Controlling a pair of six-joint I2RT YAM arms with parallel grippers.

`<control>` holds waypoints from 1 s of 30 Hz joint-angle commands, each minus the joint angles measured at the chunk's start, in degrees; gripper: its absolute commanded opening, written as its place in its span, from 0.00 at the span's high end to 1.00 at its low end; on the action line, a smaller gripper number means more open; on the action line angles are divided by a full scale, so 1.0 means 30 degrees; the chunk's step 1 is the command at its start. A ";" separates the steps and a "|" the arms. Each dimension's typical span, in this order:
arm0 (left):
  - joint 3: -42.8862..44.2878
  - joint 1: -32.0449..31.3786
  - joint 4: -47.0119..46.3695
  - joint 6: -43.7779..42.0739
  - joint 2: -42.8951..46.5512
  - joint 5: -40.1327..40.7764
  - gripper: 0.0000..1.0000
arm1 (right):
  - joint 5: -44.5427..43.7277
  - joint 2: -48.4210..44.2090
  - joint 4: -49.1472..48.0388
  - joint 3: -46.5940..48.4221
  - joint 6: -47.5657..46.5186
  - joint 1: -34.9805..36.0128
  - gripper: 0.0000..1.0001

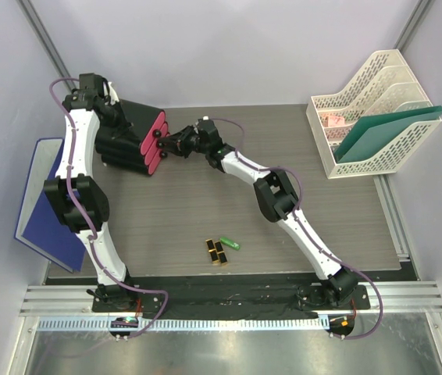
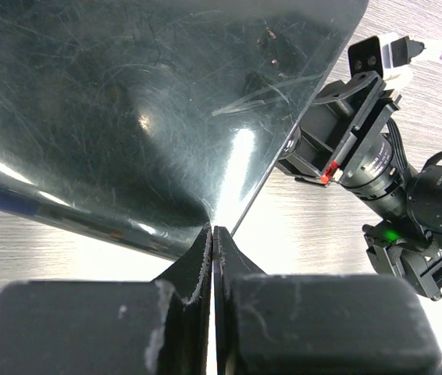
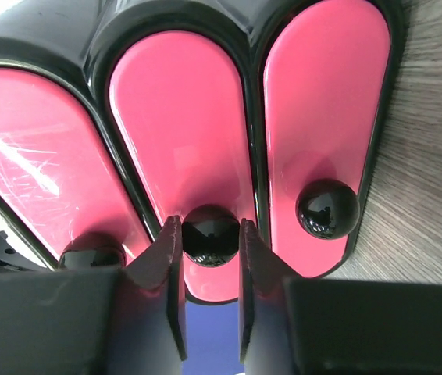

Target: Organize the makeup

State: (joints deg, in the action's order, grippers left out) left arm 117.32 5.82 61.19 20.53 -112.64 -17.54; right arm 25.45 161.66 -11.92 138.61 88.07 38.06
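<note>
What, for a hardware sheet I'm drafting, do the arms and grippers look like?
The left arm and right arm have white link shells between bulky black joint housings, with a purple cable looping along each. The left gripper and right gripper have matte black, wedge-shaped fingers with scuffed edges on blocky black bodies.

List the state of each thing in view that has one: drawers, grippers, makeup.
Black box with three pink drawers: all drawers shut.
Right gripper: shut on the middle drawer's round black knob.
Left gripper: shut, holding nothing, over the box's top.
Two black-and-gold lipsticks: lying flat, side by side.
Green tube: lying flat beside them.
</note>
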 commanded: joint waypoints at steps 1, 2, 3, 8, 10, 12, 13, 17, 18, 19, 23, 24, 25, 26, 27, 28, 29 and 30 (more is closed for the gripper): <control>0.0562 0.0109 0.0141 -0.0253 0.0281 0.0017 1.00 | 0.0011 0.0165 0.0106 0.0703 -0.0177 0.0466 0.98; 0.0562 0.0080 0.0112 -0.0253 0.0281 -0.0012 1.00 | 0.0128 -0.0039 0.0223 0.0673 -0.0352 0.0466 0.99; 0.0591 0.0080 0.0112 -0.0253 0.0310 0.0016 1.00 | 0.0158 -0.0186 0.0601 0.0586 -0.0876 0.0495 0.99; 0.0592 0.0109 0.0112 -0.0224 0.0485 0.0017 1.00 | 0.0451 -0.1445 0.1278 -0.0760 -0.2227 0.0584 0.99; 0.0562 0.0080 0.0112 -0.0224 0.0603 0.0017 1.00 | 0.0568 -0.2031 0.1775 -0.1171 -0.2811 0.0700 0.99; 0.0359 0.0051 0.0053 -0.0224 0.0807 0.0017 1.00 | 0.0656 -0.2440 0.2388 -0.1231 -0.3545 0.0788 0.99; 0.0299 0.0109 0.0053 -0.0224 0.0895 0.0017 1.00 | 0.0802 -0.2559 0.2450 -0.1434 -0.3779 0.0905 0.99; -0.0052 0.0080 0.0053 -0.0224 0.1247 0.0075 1.00 | 0.1007 -0.2940 0.2597 -0.1904 -0.3898 0.1169 0.99; -0.0169 0.0080 0.0082 -0.0253 0.1335 0.0104 1.00 | 0.1066 -0.2970 0.2655 -0.2021 -0.3928 0.1227 0.99; -0.0228 0.0080 0.0111 -0.0311 0.1510 0.0134 1.00 | 0.1212 -0.3115 0.2685 -0.2138 -0.3986 0.1286 0.99; -0.0814 0.0109 0.0112 -0.0370 0.2154 0.0514 1.00 | 0.1389 -0.4137 0.2715 -0.3571 -0.4395 0.1520 0.99; -0.1076 0.0080 0.0054 -0.0341 0.2243 0.0544 1.00 | 0.1418 -0.4403 0.2715 -0.4329 -0.4629 0.1521 0.99; -0.1136 0.0109 0.0053 -0.0341 0.2331 0.0544 1.00 | 0.1447 -0.4638 0.2715 -0.4714 -0.4689 0.1550 0.99; -0.1195 0.0109 0.0024 -0.0341 0.2448 0.0573 1.00 | 0.1448 -0.5162 0.2512 -0.5182 -0.4748 0.1550 0.99; -0.1283 0.0080 0.0024 -0.0341 0.2449 0.0544 1.00 | 0.1448 -0.5371 0.2364 -0.6085 -0.4777 0.1521 0.99; -0.1312 0.0080 0.0053 -0.0341 0.2420 0.0544 1.00 | 0.1419 -0.5634 0.2276 -0.6529 -0.4835 0.1550 0.99; -0.1284 0.0080 0.0111 -0.0341 0.2391 0.0544 1.00 | 0.1331 -0.6042 0.2072 -0.6940 -0.4894 0.1521 0.99; -0.1225 0.0080 0.0170 -0.0341 0.2332 0.0544 1.00 | 0.1301 -0.6220 0.1983 -0.7263 -0.4924 0.1521 0.99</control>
State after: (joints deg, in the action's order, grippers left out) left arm 113.73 5.80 61.41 20.49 -108.01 -16.14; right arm 26.89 148.44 -7.94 121.03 77.32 41.25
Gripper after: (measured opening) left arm 0.002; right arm 0.348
